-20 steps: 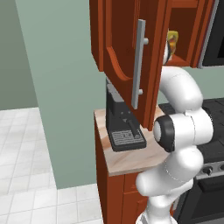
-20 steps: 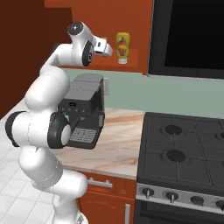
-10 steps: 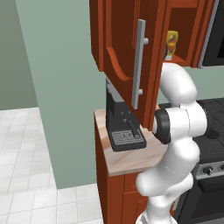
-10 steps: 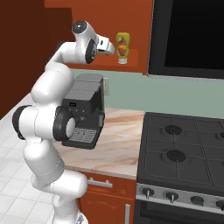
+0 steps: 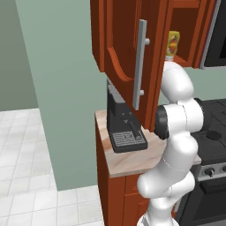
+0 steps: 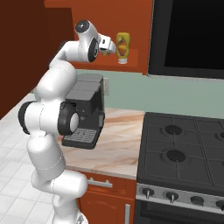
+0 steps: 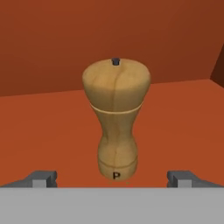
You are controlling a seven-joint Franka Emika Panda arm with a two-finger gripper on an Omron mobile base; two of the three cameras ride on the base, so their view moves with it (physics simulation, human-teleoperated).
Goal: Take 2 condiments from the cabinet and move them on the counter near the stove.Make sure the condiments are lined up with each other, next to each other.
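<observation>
Arm extension has carried the two-finger gripper [image 6: 114, 46] further into the reddish-brown wooden wall cabinet [image 5: 119, 44] than half a second ago. Jaws stand wide, holding nothing. The small tan wooden shaker with a knobbed top [image 7: 116, 117] stands upright on the shelf, centred between the fingertips [image 7: 41, 178] (marked "P" at its base). The yellow bottle [image 6: 123, 47] stands beside the gripper. Judgement: first pick imminent; the beige stone counter [image 6: 118, 140] beside the black cooktop [image 6: 183, 148] holds no condiment yet.

You've got the tan wooden shaker [image 7: 116, 118] upright on the cabinet [image 5: 118, 39] shelf floor, waisted body, dark knob on top, "P" at its base. The yellow bottle [image 6: 122, 47] stands near the shelf's front edge, pale end down; cabinet door open.
</observation>
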